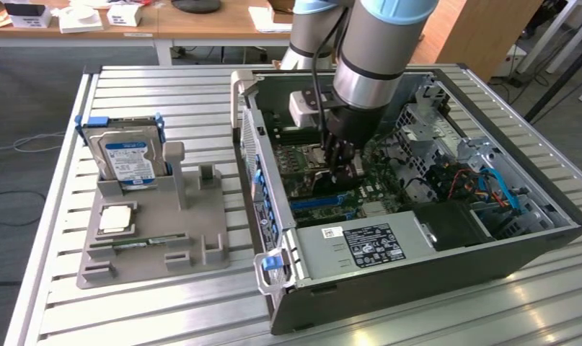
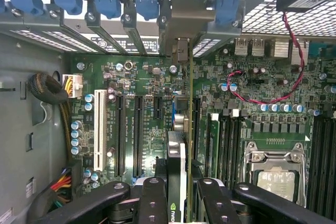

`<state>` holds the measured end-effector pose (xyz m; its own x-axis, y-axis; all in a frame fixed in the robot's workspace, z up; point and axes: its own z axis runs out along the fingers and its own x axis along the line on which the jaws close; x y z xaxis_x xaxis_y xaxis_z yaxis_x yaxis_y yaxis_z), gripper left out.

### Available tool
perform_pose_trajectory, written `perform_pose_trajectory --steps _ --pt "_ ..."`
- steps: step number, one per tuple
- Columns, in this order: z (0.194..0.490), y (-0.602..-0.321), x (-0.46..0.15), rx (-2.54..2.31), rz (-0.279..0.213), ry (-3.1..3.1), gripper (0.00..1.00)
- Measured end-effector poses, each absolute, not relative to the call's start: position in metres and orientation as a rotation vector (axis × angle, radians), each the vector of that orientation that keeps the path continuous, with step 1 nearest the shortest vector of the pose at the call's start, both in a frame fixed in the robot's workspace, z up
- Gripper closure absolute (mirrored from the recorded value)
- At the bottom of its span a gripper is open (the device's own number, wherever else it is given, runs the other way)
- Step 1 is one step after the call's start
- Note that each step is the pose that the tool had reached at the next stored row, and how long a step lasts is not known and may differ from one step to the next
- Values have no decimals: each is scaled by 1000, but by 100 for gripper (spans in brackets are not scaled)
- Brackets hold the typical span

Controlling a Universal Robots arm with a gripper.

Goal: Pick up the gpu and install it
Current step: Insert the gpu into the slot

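Note:
My gripper [image 1: 342,171] reaches down inside the open computer case [image 1: 416,285], over the motherboard [image 1: 305,162]. In the wrist view the gpu [image 2: 177,148] shows edge-on as a thin dark card with its metal bracket [image 2: 181,22] toward the case's rear slot wall. The gripper [image 2: 179,188] is shut on it, one black finger [image 2: 152,195] on each side. The card stands upright, in line with a blue-ended slot [image 2: 173,111] on the green motherboard [image 2: 152,77]. Whether its edge sits in the slot is hidden by the card itself.
Black and white expansion slots [image 2: 119,135] lie beside the card, memory slots [image 2: 226,140] and the CPU socket [image 2: 275,174] on its other side. A red-black wire [image 2: 294,80] loops nearby. On the exterior view's left, a grey fixture [image 1: 156,238] holds a hard drive [image 1: 127,155].

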<state>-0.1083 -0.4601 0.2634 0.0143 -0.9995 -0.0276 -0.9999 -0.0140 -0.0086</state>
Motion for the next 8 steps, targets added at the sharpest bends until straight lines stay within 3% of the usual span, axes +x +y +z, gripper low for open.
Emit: perform_pose_trajectory --steps 8 --pt "260 -460 -108 -2219 21 2188 73"
